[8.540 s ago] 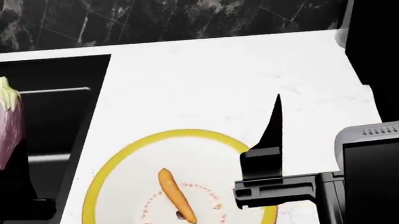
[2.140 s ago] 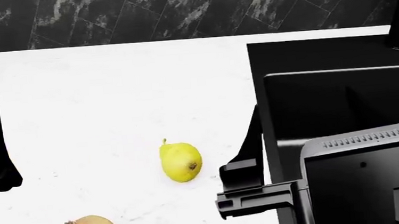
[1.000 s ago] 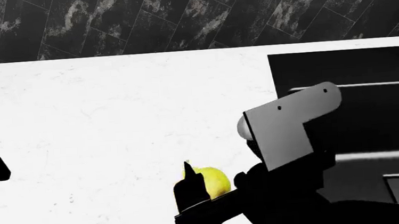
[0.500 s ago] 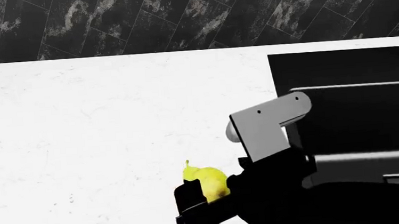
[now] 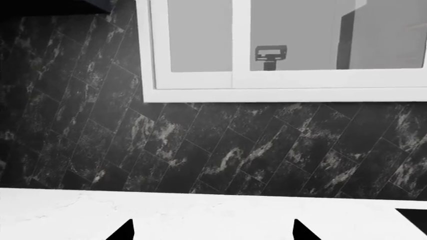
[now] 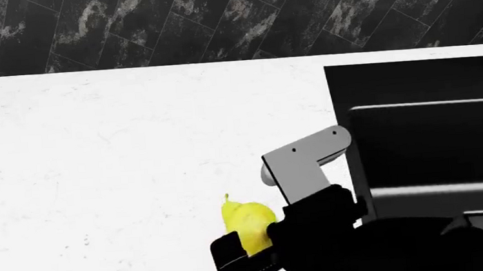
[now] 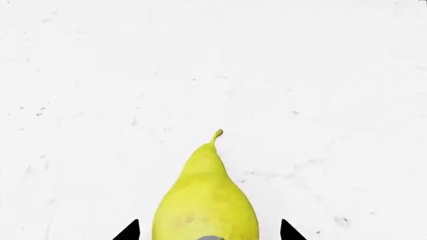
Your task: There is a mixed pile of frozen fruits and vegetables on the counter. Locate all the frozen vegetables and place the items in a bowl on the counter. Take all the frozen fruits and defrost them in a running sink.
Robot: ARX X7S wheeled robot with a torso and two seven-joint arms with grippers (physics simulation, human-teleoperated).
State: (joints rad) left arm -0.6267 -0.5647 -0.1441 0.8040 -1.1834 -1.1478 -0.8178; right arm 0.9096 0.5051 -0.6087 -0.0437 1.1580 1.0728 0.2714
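White worktop carries the yellow pear near its sink edge. The right wrist view alone shows the right gripper spread astride it; the left gripper gapes over bare stone.

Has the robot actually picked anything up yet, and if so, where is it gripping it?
Nothing is held yet. The right gripper is open, one fingertip on each side of the pear's wide end on the counter. The left gripper is open and empty.

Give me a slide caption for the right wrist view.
Open right gripper straddling a yellow pear on the white counter.
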